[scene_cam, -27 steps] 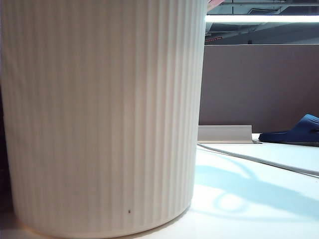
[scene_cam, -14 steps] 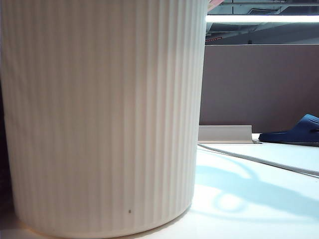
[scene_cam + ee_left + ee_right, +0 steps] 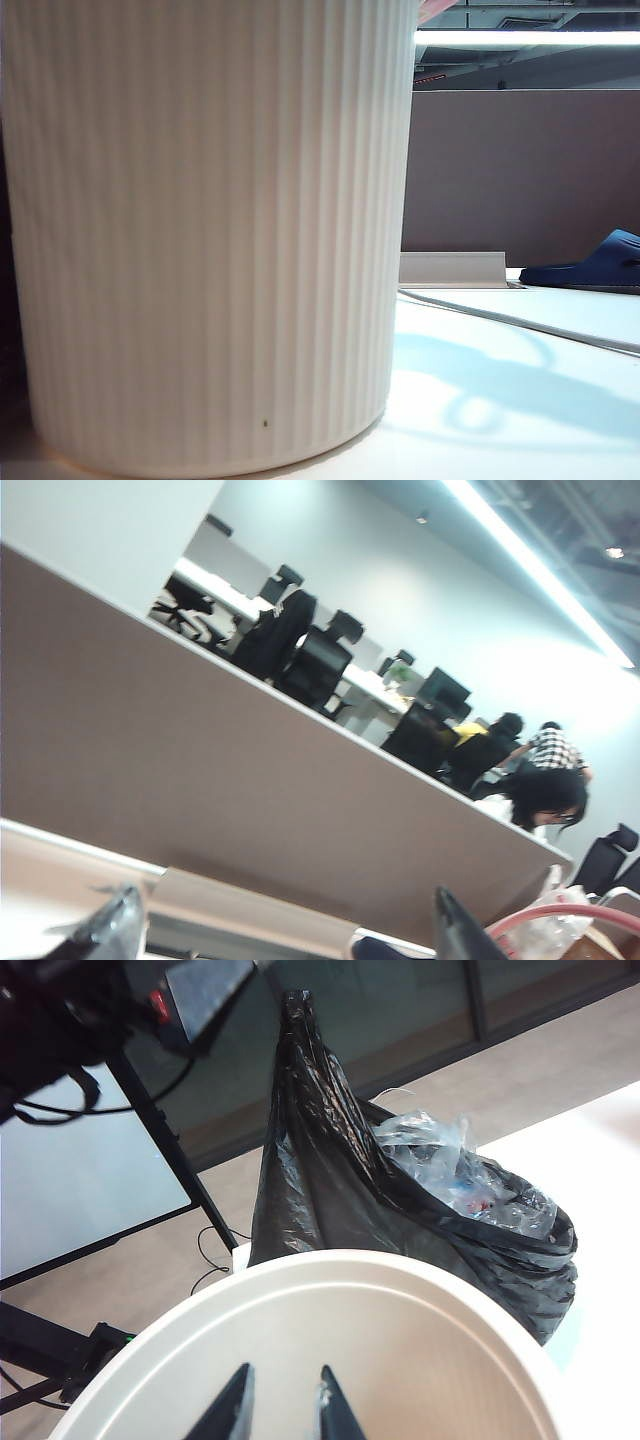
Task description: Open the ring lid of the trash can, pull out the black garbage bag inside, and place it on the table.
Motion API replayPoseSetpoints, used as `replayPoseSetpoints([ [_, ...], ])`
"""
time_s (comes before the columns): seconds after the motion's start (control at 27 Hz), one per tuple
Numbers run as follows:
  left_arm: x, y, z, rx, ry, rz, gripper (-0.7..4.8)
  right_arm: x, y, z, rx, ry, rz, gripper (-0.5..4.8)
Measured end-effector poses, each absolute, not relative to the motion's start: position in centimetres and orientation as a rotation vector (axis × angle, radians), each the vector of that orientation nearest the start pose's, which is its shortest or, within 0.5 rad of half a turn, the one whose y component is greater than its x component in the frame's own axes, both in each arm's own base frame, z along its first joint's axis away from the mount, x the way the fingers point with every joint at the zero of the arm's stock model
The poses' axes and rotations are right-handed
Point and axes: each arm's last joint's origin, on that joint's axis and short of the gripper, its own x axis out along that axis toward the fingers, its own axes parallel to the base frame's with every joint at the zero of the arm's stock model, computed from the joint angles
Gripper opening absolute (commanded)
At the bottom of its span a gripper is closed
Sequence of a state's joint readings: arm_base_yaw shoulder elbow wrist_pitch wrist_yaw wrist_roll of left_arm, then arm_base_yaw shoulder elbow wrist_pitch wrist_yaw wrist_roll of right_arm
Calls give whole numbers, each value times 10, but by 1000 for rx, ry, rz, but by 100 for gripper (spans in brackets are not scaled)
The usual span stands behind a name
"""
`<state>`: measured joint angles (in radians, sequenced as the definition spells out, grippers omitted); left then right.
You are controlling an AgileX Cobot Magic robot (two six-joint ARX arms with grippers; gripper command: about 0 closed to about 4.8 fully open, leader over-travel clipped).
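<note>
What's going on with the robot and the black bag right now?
Left pincer open, empty, facing the partition. Right pincer narrow, empty, over the trash can rim. Black garbage bag out, beside the can. Nothing in the way.

We saw the trash can [image 3: 205,240] standing upright on the white counter [image 3: 500,420], cream-white with fine vertical ribs; its round rim [image 3: 330,1270] was bare. The black garbage bag [image 3: 330,1190] stood behind the can, outside it, glossy and crinkled, its top open with clear plastic inside. A pink hoop, the ring lid [image 3: 560,918], showed only in part.
</note>
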<state>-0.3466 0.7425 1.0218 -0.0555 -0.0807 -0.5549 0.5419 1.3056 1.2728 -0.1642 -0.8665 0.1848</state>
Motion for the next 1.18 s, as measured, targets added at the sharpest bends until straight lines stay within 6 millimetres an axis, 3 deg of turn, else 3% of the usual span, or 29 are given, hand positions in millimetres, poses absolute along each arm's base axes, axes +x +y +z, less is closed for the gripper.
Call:
replayPoseSetpoints([
  [0.37,100,-37,448,-594,-197,-437,373,213,154,410,145,246,1393,81],
  [0.59,66,-28,450,-537,-213,-561,373,189,139,430,115,139,1363,81],
  [0.92,3,-7,439,-345,-308,-581,371,144,108,450,33,35,1220,81],
  [1.18,-40,9,416,-202,-312,-555,362,100,77,456,-24,2,1062,81],
])
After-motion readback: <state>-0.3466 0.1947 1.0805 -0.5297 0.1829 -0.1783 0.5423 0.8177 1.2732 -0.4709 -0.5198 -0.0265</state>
